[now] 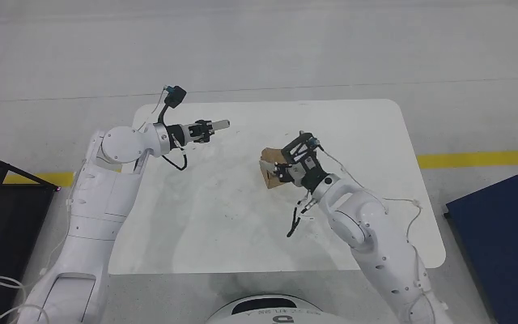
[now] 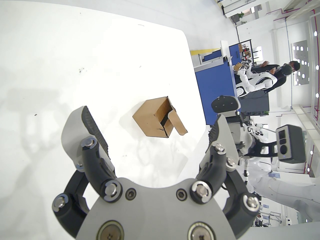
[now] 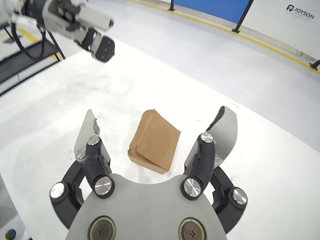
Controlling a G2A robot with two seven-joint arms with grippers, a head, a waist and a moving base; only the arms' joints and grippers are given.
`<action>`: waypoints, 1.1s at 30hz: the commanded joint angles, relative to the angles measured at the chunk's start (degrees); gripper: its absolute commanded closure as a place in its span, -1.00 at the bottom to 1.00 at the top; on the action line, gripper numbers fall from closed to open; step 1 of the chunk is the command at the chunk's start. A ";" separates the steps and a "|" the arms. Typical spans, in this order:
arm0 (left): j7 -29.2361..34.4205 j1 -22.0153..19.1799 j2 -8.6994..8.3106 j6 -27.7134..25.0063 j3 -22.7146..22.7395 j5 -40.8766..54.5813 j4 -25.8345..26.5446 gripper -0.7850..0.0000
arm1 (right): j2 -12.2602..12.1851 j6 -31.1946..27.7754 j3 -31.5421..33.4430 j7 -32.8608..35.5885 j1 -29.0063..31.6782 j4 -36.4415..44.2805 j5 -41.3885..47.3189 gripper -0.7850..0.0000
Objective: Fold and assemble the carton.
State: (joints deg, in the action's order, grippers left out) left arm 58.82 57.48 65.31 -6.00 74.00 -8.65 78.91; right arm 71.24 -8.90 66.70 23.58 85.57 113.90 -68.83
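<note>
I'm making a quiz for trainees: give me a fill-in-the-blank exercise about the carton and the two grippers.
The carton on the table is ____ in colour.
The left gripper and the right gripper both have their jaws ____.
The gripper closer to the carton is the ____ one.
Missing: brown; open; right.

White arms [image 1: 101, 194], black cables [image 1: 293, 220], silver jaws

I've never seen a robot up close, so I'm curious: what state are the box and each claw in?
carton: partly folded, one end open, flap sticking out, unheld on the table
left gripper: open, empty, away from the carton
right gripper: open, empty, close to the carton
</note>
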 commanded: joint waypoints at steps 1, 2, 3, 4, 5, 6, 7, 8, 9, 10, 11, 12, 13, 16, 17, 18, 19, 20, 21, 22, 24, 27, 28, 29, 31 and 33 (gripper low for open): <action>0.00 0.00 0.00 0.00 0.00 0.00 0.00 -1.00 | 0.02 -0.03 -0.01 -0.15 -0.01 0.01 0.30 -1.00; 0.00 0.00 0.00 0.00 0.00 0.00 0.00 -1.00 | 0.02 -0.03 -0.01 -0.15 -0.01 0.01 0.30 -1.00; 0.00 0.00 0.00 0.00 0.00 0.00 0.00 -1.00 | 0.02 -0.03 -0.01 -0.15 -0.01 0.01 0.30 -1.00; 0.00 0.00 0.00 0.00 0.00 0.00 0.00 -1.00 | 0.02 -0.03 -0.01 -0.15 -0.01 0.01 0.30 -1.00; 0.00 0.00 0.00 0.00 0.00 0.00 0.00 -1.00 | 0.02 -0.03 -0.01 -0.15 -0.01 0.01 0.30 -1.00; 0.00 0.00 0.00 0.00 0.00 0.00 0.00 -1.00 | 0.02 -0.03 -0.01 -0.15 -0.01 0.01 0.30 -1.00; 0.00 0.00 0.00 0.00 0.00 0.00 0.00 -1.00 | 0.02 -0.03 -0.01 -0.15 -0.01 0.01 0.30 -1.00; 0.00 0.00 0.00 0.00 0.00 0.00 0.00 -1.00 | 0.02 -0.03 -0.01 -0.15 -0.01 0.01 0.30 -1.00; 0.00 0.00 0.00 0.00 0.00 0.00 0.00 -1.00 | 0.02 -0.03 -0.01 -0.15 -0.01 0.01 0.30 -1.00; 0.00 0.00 0.00 0.00 0.00 0.00 0.00 -1.00 | 0.02 -0.03 -0.01 -0.15 -0.01 0.01 0.30 -1.00; -0.44 0.33 0.02 -0.16 -0.14 0.07 0.33 -1.00 | 0.03 0.00 0.04 -0.31 0.05 -0.05 0.62 -1.00; -0.79 0.79 -0.02 -0.39 -0.31 -0.14 0.99 -1.00 | 0.02 0.47 0.78 -0.41 0.21 -0.54 2.08 -1.00; -1.29 1.08 -0.12 -0.46 -0.24 -0.96 1.40 -1.00 | -0.03 2.62 2.45 -0.16 0.19 -0.97 2.17 -1.00; -2.44 2.39 -0.43 -2.49 -0.71 -4.60 2.42 -1.00 | -0.05 7.54 5.28 3.51 1.09 -1.26 5.21 -1.00; -2.33 2.75 -0.54 -3.66 -0.91 -5.56 2.48 -1.00 | -0.16 8.52 6.38 6.40 0.96 -1.64 5.61 -1.00; -2.13 3.14 -0.66 -5.26 -1.25 -6.48 2.64 -1.00 | -0.23 9.86 7.14 10.31 0.64 -2.01 6.33 -0.99; -1.97 3.28 -0.71 -6.19 -1.48 -7.05 2.83 -1.00 | -0.24 10.24 7.30 12.38 0.25 -2.20 6.94 -0.96; -1.90 3.51 -0.79 -7.69 -1.88 -8.12 3.21 -1.00 | -0.26 10.31 7.24 15.37 -0.52 -2.68 7.52 -0.87; -1.87 3.76 -0.84 -9.03 -2.39 -9.07 3.67 -1.00 | -0.25 10.29 6.97 18.30 -1.56 -3.50 8.18 -0.80; -1.78 3.98 -0.87 -10.19 -2.96 -9.69 4.14 -1.00 | -0.22 10.49 6.56 20.41 -2.83 -4.36 8.00 -0.74; -1.80 4.17 -0.89 -11.57 -4.15 -11.66 5.00 -1.00 | -0.03 12.21 5.20 22.91 -5.17 -6.21 6.49 -0.59; -3.07 4.15 -0.82 -11.00 -5.95 -15.45 5.66 -1.00 | 0.34 13.76 2.71 24.91 -7.50 -8.03 5.46 -0.40; -3.14 4.01 -0.76 -10.79 -6.62 -16.15 5.61 -1.00 | 0.42 14.05 2.23 25.54 -8.02 -8.49 5.31 -0.36; -3.12 3.76 -0.71 -10.74 -7.33 -17.09 5.55 -1.00 | 0.49 14.50 1.96 25.94 -8.46 -8.86 5.20 -0.33; -2.79 3.17 -0.57 -10.90 -9.01 -19.13 5.36 -1.00 | 0.61 15.18 1.62 26.31 -9.10 -9.51 5.48 -0.33; -2.97 2.45 -0.37 -10.54 -10.58 -21.03 5.00 -1.00 | 0.70 15.16 1.35 27.06 -9.68 -10.23 6.19 -0.23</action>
State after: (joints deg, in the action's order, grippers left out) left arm 56.01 60.22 64.86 -16.78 64.07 -28.85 84.08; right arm 71.91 6.34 68.12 50.33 76.08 103.92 -63.00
